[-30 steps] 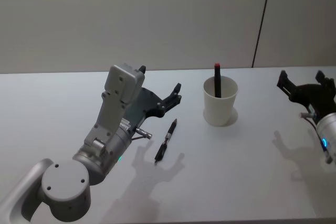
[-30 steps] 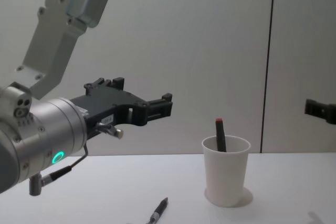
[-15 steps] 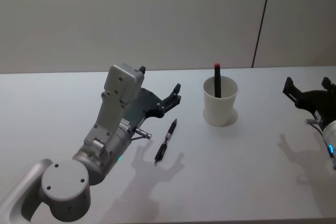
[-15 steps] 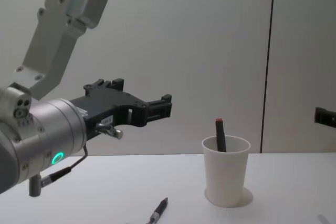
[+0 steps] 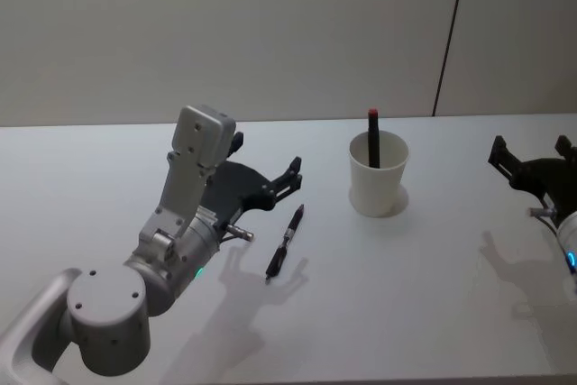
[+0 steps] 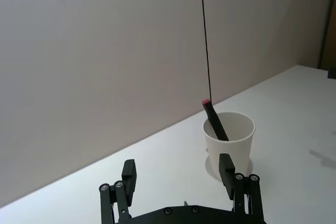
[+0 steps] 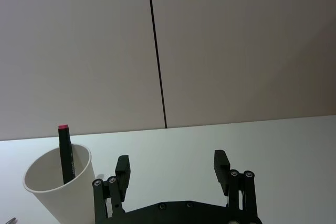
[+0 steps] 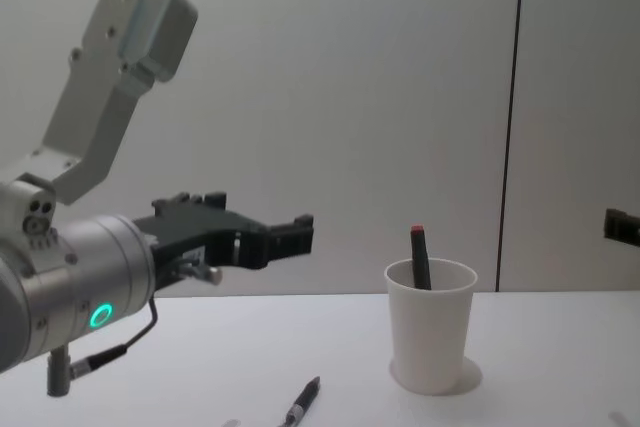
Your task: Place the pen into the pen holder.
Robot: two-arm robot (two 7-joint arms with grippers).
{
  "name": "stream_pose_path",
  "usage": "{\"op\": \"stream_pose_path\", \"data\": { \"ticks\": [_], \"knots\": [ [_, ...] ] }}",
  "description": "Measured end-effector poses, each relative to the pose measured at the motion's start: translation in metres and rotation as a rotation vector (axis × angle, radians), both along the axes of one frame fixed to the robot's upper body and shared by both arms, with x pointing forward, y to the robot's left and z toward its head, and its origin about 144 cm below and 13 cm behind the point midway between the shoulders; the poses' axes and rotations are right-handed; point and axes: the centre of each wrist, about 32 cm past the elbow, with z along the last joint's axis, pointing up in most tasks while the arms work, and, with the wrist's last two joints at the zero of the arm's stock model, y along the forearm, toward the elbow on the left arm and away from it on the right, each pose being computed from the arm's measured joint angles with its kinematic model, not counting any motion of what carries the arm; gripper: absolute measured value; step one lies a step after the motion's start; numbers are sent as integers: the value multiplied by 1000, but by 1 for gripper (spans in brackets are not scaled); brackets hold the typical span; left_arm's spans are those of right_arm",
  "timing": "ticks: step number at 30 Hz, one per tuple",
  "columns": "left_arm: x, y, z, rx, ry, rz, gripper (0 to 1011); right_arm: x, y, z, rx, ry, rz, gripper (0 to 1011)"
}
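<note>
Left gripper: the left gripper (image 5: pixel 266 158) hangs above the bench (image 5: pixel 406 313), fingers spread wide with nothing between them. In the head view it sits at about 11 o'clock from the pen, and the chest view puts it well above the surface. Spread like that, it looks readied for a grasp not yet begun.
Pen: the pen (image 5: pixel 285 242) lies flat on the bench, free of both grippers, its length running from 7 to 1 o'clock. It is at about 8 o'clock from the cup, near it but apart.
Cup: the white paper cup (image 5: pixel 379 176) stands upright with its mouth open upward, so a pen can drop in end first. A red-topped marker (image 5: pixel 372 137) leans inside against the wall, leaving room beside it.
Right gripper: the right gripper (image 5: pixel 530 149) is out at the cup's 3 o'clock, well apart, fingers spread and empty, seemingly parked clear of the work.
Step in hand: likely the descent onto the pen; the placing itself is all to come.
</note>
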Motion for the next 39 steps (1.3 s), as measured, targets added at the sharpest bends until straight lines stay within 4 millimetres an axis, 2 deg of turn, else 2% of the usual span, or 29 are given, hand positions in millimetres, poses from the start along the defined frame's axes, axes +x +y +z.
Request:
{"op": "stream_pose_path", "data": {
  "ticks": [20,39],
  "knots": [
    [29,12,-25,-34,279,2,1003,-1,-1,0,-2,2,-1,1001],
    [47,10,-48,47,468,16,1003,-1,-1,0,-2,2,-1,1001]
  ]
}}
